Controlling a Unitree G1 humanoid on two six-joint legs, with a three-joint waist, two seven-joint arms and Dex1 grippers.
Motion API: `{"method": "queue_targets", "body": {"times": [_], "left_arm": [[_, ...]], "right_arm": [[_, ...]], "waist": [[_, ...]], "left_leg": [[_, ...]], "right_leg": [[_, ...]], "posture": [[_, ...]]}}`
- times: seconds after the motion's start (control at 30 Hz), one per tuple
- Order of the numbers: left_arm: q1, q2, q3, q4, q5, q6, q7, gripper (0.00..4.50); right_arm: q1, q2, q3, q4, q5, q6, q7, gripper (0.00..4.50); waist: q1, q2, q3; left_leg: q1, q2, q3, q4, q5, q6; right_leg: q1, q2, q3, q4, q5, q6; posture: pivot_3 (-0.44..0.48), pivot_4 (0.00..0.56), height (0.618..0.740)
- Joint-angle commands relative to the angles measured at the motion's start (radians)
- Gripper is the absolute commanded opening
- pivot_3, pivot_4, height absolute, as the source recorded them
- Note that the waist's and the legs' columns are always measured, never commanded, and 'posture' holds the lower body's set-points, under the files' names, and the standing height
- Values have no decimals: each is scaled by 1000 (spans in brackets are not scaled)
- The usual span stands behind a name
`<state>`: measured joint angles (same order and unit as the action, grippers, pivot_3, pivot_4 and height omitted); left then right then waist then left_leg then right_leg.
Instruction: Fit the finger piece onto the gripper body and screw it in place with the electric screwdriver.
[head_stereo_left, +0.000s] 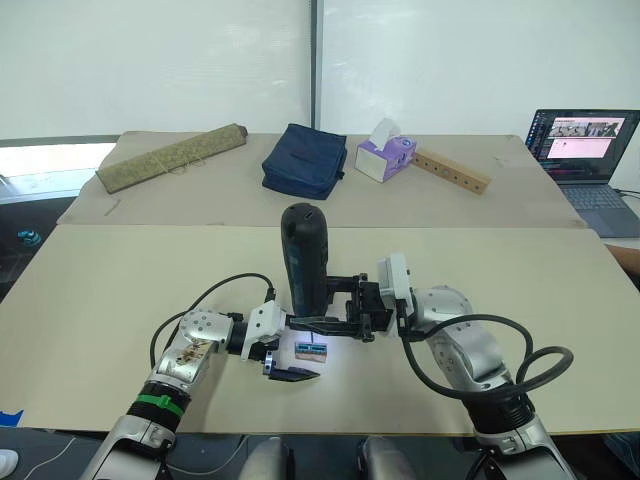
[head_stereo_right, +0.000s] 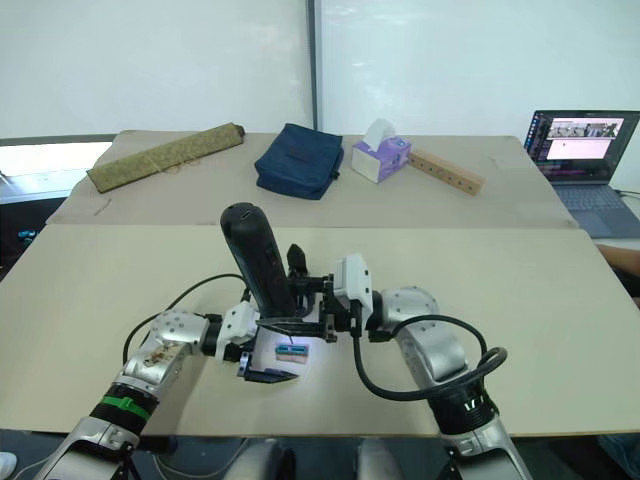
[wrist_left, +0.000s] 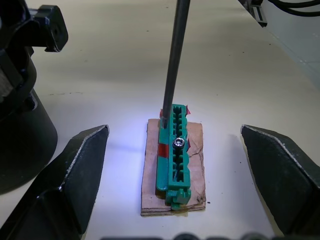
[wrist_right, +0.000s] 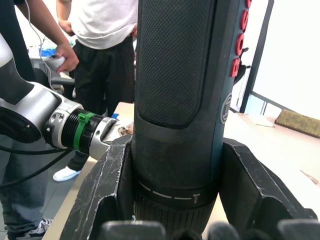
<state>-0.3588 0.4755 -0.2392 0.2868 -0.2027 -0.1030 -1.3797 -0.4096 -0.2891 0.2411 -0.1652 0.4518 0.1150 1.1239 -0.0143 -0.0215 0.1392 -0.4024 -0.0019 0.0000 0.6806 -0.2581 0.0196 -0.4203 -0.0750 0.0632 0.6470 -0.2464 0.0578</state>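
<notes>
Right gripper (wrist_right: 172, 220) jaws clamp the electric screwdriver (head_stereo_left: 303, 255) upright at centre of the surface (head_stereo_left: 100, 300). Its bit (wrist_left: 172, 65) rests on the green block (wrist_left: 175, 150), just beside a screw (wrist_left: 179, 143). Left gripper (wrist_left: 175, 195) jaws open, straddling the block. Gripper body (wrist_left: 20, 110) is just behind them. Finger piece not identifiable, so fitting looks undone. Red lettering on the screwdriver partly hidden, likely "BOSCH".

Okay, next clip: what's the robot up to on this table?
The right gripper is clamped on the electric screwdriver, holding it upright with its metal bit down beside a small green block that sits on a tan pad on the table. The screwdriver's light falls on that spot. The left gripper is open, its fingers spread either side of the block without touching it. The gripper body stands just beside the left gripper.
</notes>
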Motion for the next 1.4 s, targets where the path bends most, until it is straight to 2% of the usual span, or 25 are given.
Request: {"method": "queue_targets", "body": {"times": [0.03, 1.4], "left_arm": [[6, 5, -9, -7, 2, 15, 6, 4481], [11, 7, -7, 19, 8, -6, 12, 4481]], "right_arm": [[-26, 11, -13, -26, 14, -36, 5, 1954], [-35, 25, -3, -21, 33, 18, 8, 1954]], "waist": [[0, 0, 0], [0, 0, 0]], "left_leg": [[0, 0, 0, 0, 0, 0], [0, 0, 0, 0, 0, 0]], "right_leg": [[0, 0, 0, 0, 0, 0], [0, 0, 0, 1, 0, 0]], "posture": [[0, 150, 740], [0, 150, 740]]}}
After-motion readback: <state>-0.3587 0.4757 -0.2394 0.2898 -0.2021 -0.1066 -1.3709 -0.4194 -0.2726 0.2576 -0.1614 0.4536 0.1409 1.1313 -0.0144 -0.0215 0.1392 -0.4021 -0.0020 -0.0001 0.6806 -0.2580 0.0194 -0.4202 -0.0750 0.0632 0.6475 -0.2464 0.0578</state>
